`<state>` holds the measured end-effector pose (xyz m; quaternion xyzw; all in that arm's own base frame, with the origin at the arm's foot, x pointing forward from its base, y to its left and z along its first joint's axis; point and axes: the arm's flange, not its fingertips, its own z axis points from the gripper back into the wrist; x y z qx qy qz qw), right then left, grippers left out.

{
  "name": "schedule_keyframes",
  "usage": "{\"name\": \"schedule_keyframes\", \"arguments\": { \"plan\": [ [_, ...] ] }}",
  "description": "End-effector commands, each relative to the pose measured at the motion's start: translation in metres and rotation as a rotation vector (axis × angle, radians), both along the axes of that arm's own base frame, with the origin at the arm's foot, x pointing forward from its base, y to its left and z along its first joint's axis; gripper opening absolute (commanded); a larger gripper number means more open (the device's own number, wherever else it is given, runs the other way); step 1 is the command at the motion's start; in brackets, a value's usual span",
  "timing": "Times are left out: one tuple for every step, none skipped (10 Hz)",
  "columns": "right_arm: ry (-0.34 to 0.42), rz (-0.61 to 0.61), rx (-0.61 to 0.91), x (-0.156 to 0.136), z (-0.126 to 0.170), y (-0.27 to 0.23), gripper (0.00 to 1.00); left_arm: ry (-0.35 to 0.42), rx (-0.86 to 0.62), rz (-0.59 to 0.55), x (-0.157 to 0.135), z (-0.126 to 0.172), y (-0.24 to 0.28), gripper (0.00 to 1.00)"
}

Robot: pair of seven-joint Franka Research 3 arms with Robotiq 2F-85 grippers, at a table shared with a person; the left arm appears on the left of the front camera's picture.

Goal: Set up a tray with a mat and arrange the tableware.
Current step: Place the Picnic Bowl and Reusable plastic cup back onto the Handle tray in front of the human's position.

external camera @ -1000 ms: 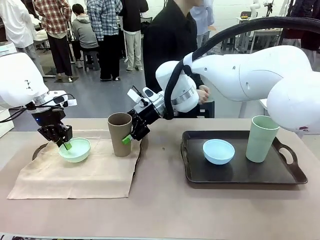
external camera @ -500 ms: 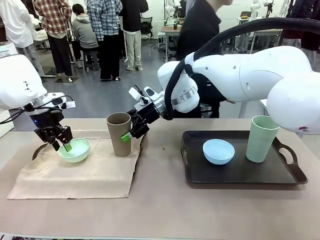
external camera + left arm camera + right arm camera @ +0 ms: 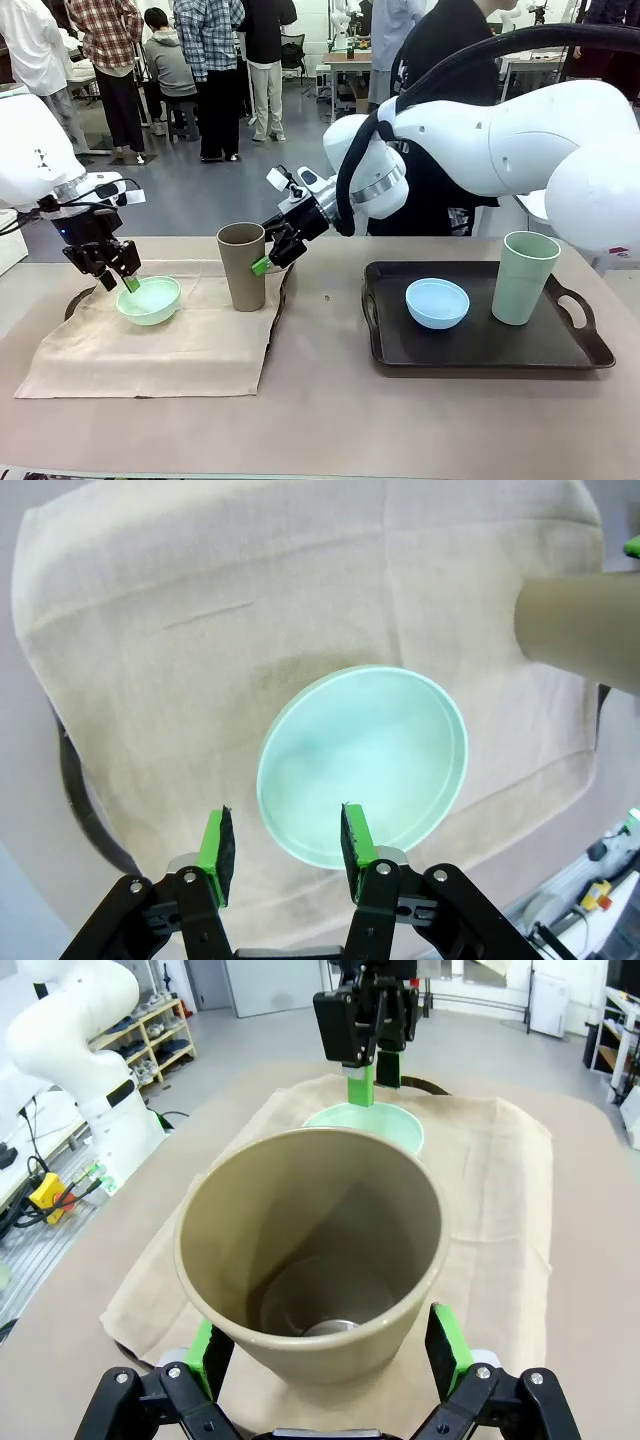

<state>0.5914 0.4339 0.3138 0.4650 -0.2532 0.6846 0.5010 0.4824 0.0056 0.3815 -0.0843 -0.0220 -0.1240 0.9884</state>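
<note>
Mint bowl (image 3: 149,299), tan cup (image 3: 242,268) on mat (image 3: 150,350) — blue bowl (image 3: 437,302), green cup (image 3: 524,277) on tray (image 3: 480,350)

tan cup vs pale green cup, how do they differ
The tan cup stands on the mat; the pale green cup stands on the black tray. The open right claw flanks the tan cup; no claw is by the pale green cup. Both are upright, tall, handleless.

A person in black (image 3: 445,28) stands at the tan bench's (image 3: 330,410) far side; other people (image 3: 215,60) stand farther back.
</note>
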Motion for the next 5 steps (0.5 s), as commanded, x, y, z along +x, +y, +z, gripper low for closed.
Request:
{"name": "schedule_keyframes", "arguments": {
  "plan": [
    [0.003, -0.035, -0.001, -0.019, 0.011, -0.023, 1.0, -0.005, -0.048, -0.02, -0.009, 0.008, 0.009, 0.56],
    [-0.006, -0.044, 0.001, -0.02, 0.015, -0.03, 1.0, -0.017, -0.055, -0.025, -0.011, 0.014, 0.01, 0.56],
    [-0.017, -0.059, 0.002, -0.022, 0.02, -0.037, 1.0, -0.03, -0.077, -0.036, -0.013, 0.02, 0.011, 0.56],
    [-0.028, -0.082, -0.005, -0.022, 0.025, -0.046, 1.0, -0.04, -0.089, -0.045, -0.015, 0.025, 0.01, 0.56],
    [-0.041, -0.118, -0.023, -0.024, 0.031, -0.056, 1.0, -0.054, -0.093, -0.053, -0.017, 0.032, 0.01, 0.56]
  ]
}}
